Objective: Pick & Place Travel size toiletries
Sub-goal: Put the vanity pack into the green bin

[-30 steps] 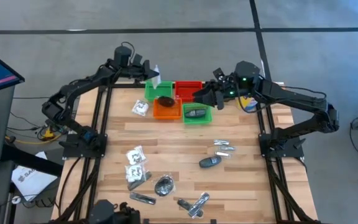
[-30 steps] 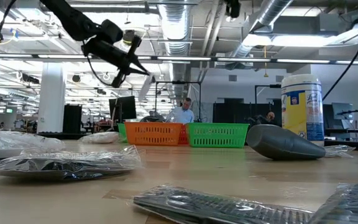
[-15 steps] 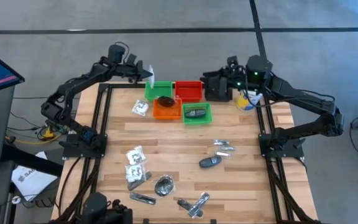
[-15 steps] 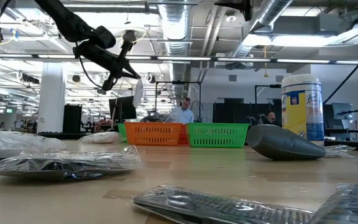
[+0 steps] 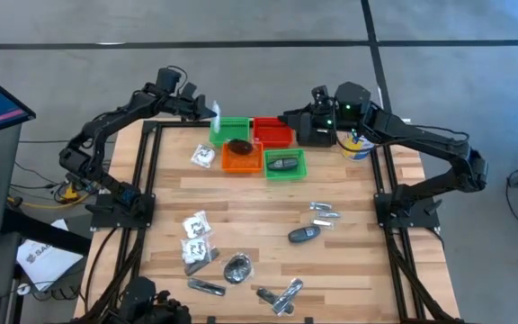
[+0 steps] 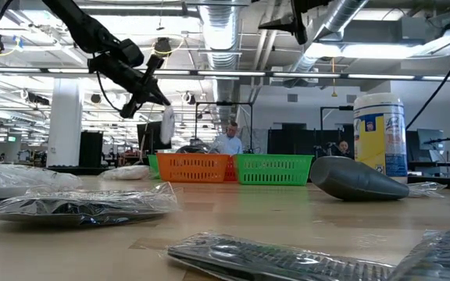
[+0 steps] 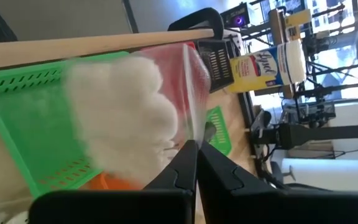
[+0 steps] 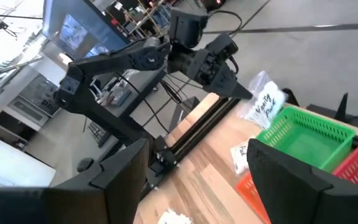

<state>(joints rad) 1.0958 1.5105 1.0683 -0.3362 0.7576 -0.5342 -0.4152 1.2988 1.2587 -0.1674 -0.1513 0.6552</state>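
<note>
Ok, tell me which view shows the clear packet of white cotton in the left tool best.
The left wrist view: the clear packet of white cotton fills it, pinched at one edge by the shut left tool. The right wrist view shows its printed label, the high view a small white patch beside the green tray, the low view a pale hanging strip.

The left arm reaches from the table's nine o'clock edge up toward eleven o'clock, its dark two-finger left gripper (image 5: 207,110) pinched tight, fingers (image 7: 185,163) pressed together. The right arm stretches from three o'clock toward one o'clock, its dark two-finger right gripper (image 5: 288,118) raised with fingers (image 8: 126,162) spread wide.
</note>
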